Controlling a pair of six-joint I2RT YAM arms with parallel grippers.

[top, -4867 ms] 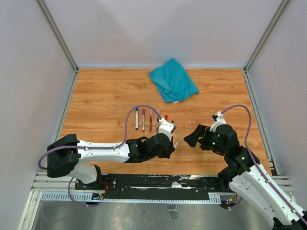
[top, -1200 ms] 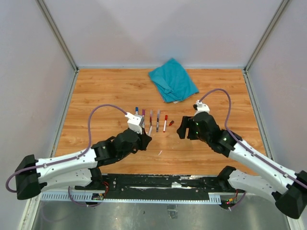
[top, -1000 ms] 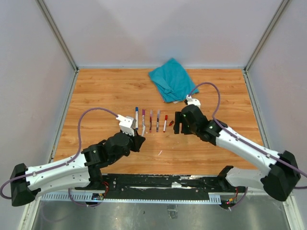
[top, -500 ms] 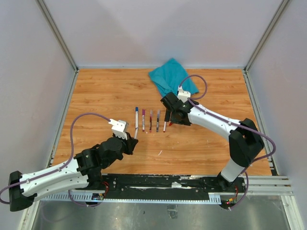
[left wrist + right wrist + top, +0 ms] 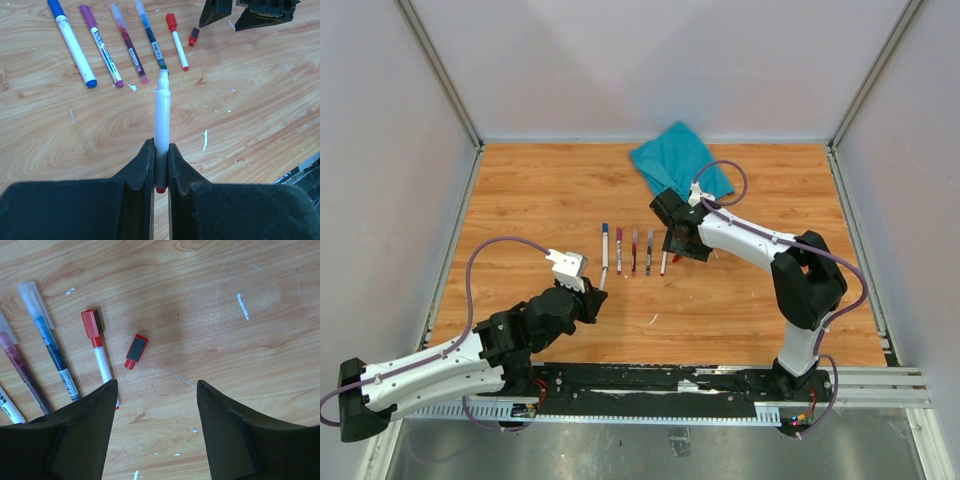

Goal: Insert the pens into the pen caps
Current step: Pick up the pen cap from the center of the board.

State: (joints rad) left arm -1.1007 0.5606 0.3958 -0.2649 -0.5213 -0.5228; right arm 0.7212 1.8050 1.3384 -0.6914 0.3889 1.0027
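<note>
My left gripper (image 5: 160,145) is shut on a white-barrelled pen (image 5: 162,110); its pale tip points away from me and a red end shows between the jaws. In the top view this left gripper (image 5: 597,300) hangs near of a row of pens (image 5: 633,250). The row runs blue pen (image 5: 72,42), purple pen (image 5: 101,47), maroon pen (image 5: 129,46), dark blue pen (image 5: 150,36), red-capped pen (image 5: 177,42). A small loose red pen cap (image 5: 136,350) lies right of the red-capped pen (image 5: 97,355). My right gripper (image 5: 156,384) is open over that cap, holding nothing.
A crumpled teal cloth (image 5: 680,165) lies at the back of the wooden table (image 5: 520,200). Small white scraps (image 5: 205,140) dot the wood near the pens. Grey walls close in the table on three sides.
My right arm has swung left and away, bringing its open gripper over the red cap beside the pen row. My left gripper has moved left with its pen.
</note>
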